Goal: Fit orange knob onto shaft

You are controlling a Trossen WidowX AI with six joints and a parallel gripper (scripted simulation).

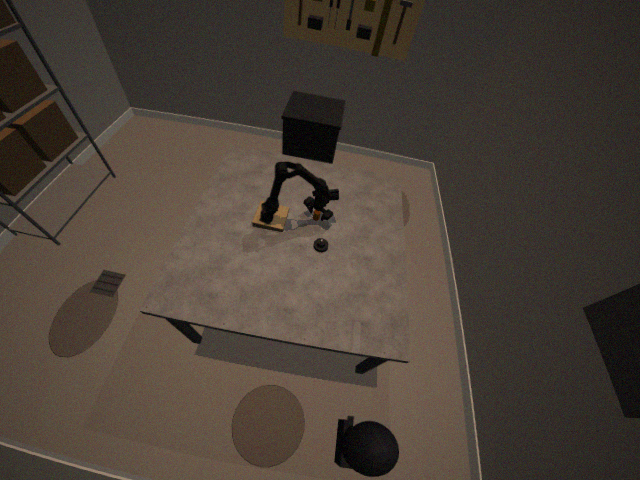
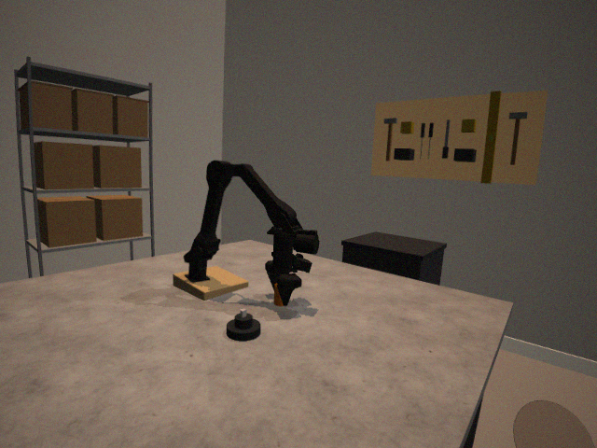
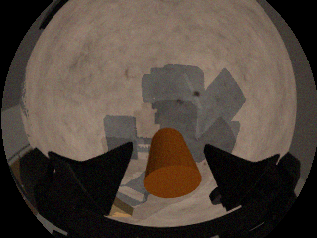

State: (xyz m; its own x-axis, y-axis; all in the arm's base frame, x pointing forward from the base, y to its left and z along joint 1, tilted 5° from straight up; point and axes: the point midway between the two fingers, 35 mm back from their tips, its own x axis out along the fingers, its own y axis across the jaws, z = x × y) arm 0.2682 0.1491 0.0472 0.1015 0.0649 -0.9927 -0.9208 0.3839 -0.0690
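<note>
Orange knob point(image 3: 170, 163) — between spread fingers (untouched)

Your end effector point(image 3: 169, 165) stands wide open, one dark finger point(image 3: 99, 173) on each side of the orange knob point(image 3: 172, 162), not touching it. The knob stands on the mottled grey desk point(image 3: 133, 40), with blocky shadows behind it.

Dim grey walls point(image 2: 298, 72), shelf rack point(image 2: 30, 159), pegboard point(image 2: 434, 168).

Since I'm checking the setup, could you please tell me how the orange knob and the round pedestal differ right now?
The orange knob is tall and tapered; the round pedestal is low, black and wide. The knob stands between the open gripper fingers; the pedestal stands apart, its silver shaft bare. Both rest upright on the table.
</note>
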